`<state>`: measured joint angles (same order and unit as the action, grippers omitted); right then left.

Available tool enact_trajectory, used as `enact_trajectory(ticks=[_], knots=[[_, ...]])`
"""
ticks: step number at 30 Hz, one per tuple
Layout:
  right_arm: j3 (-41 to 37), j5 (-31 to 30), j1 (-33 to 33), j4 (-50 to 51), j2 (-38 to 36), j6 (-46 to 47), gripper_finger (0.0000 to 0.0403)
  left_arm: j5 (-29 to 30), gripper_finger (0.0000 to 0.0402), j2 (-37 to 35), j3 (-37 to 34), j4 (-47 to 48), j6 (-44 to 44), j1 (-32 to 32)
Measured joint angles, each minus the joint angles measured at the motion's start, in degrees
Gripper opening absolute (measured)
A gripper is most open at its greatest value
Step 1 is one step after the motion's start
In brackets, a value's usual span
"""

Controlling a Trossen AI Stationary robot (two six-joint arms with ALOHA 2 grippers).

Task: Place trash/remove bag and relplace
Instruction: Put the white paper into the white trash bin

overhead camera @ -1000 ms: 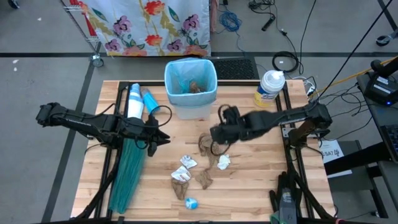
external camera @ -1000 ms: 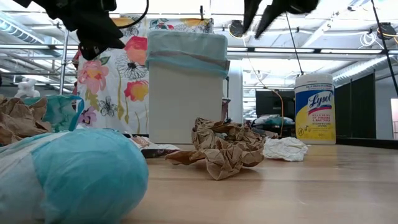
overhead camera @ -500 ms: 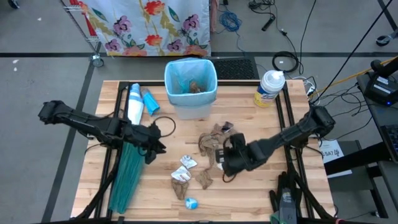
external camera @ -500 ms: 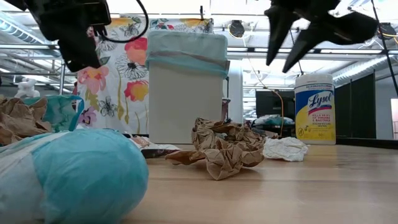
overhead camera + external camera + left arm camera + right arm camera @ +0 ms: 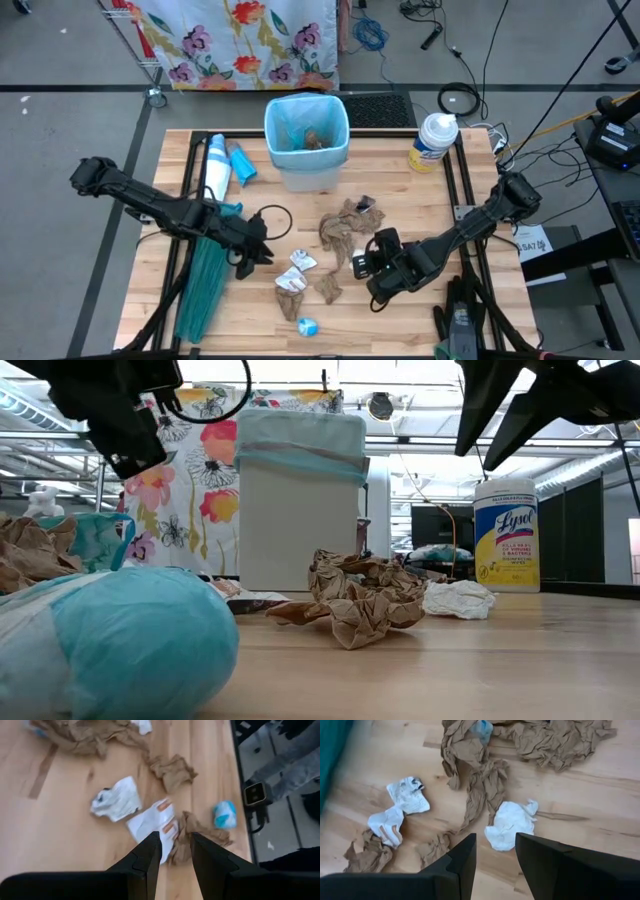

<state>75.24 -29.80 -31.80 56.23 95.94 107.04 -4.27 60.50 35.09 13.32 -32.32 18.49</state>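
Observation:
Crumpled trash lies on the table's middle and near part: a brown paper wad (image 5: 343, 222) (image 5: 355, 598), a white wad (image 5: 358, 262) (image 5: 509, 824), white scraps (image 5: 298, 262) (image 5: 150, 824), small brown scraps (image 5: 327, 287) and a blue wrapper (image 5: 307, 326) (image 5: 125, 645). The bin (image 5: 307, 140) (image 5: 300, 500), lined with the pale-blue bag, stands at the far edge with scraps inside. The teal-green bag (image 5: 207, 280) lies along the left side. My left gripper (image 5: 262, 254) (image 5: 175, 847) hovers open, left of the white scraps. My right gripper (image 5: 372, 284) (image 5: 495, 855) (image 5: 505, 425) hovers open above the white wad.
A Lysol canister (image 5: 434, 142) (image 5: 505, 535) stands at the far right corner. A white and blue bottle (image 5: 216, 163) and a blue roll (image 5: 241, 163) lie far left. Black frame rails (image 5: 466, 235) run along both sides. A floral cloth (image 5: 240, 40) hangs beyond the far edge.
My right gripper has travelled from the table's middle toward the near edge, passing over the brown wad, and now hangs over the white wad. My left gripper has drifted toward the near edge and slightly right, toward the white scraps. No trash has moved.

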Motion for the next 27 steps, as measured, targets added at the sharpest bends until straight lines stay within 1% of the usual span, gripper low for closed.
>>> enact_trajectory(ticks=[4,9,13,27], knots=[[0.00,0.01,-0.62,-0.46,0.00,-0.26,0.0129,0.48,0.0109,1.35,0.00,-4.09,0.00,-0.05],[0.00,0.17,-0.64,-0.77,0.00,-2.04,0.0129,2.82,0.0108,2.86,0.00,-7.31,0.00,-0.08],[0.00,1.55,-0.64,-0.76,0.00,-3.14,0.0129,3.09,0.0109,4.02,0.00,-9.09,-0.15,-0.08],[0.02,1.63,-0.95,-0.83,0.00,-5.70,0.0129,5.01,0.0108,6.74,0.00,-8.36,-1.92,-0.08]])
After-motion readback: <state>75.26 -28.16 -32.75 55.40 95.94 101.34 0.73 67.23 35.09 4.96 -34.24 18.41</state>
